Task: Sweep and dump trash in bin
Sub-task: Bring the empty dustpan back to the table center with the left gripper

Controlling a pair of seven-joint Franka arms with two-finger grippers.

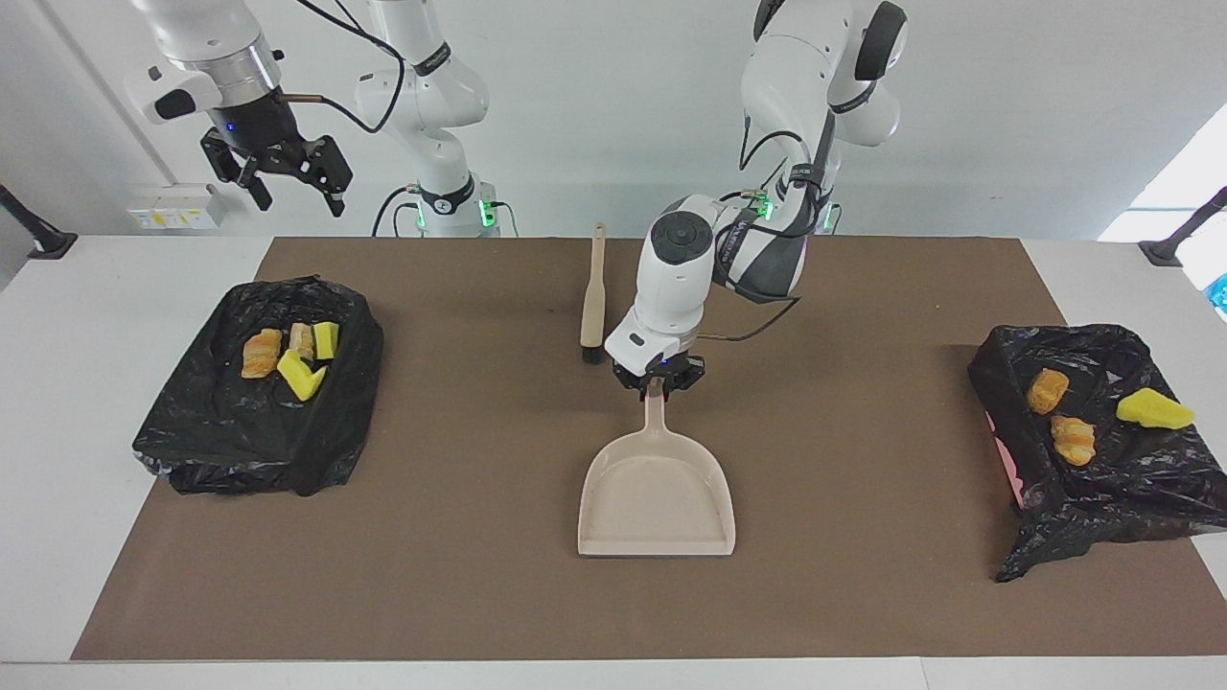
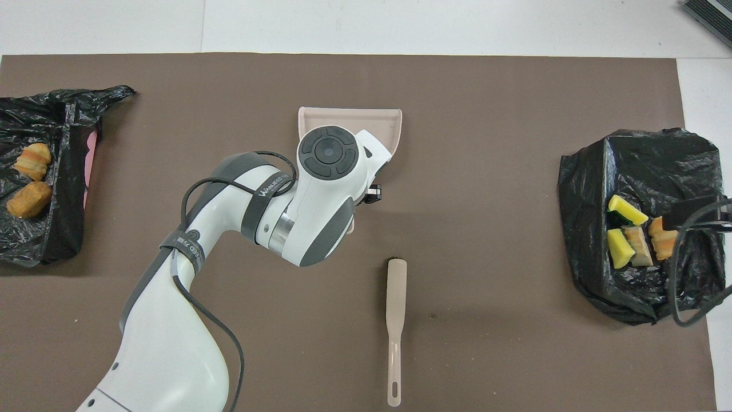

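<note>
All the trash lies in two bins lined with black bags. The bin (image 1: 201,431) at the right arm's end holds several pieces, among them a tan-orange lump (image 1: 261,353) and yellow sponge pieces (image 1: 301,376). The bin (image 1: 1112,489) at the left arm's end holds two orange lumps (image 1: 1048,390) and a yellow sponge piece (image 1: 1154,410). My left gripper (image 1: 658,385) is opening at the handle of the beige dustpan (image 1: 657,494), which lies flat and empty on the mat. My right gripper (image 1: 288,187) is open and empty, raised high over the bin at its end.
The beige brush (image 1: 593,297) with black bristles lies on the brown mat beside the left gripper, toward the right arm's end; it also shows in the overhead view (image 2: 396,320). The left arm hides most of the dustpan (image 2: 349,117) there.
</note>
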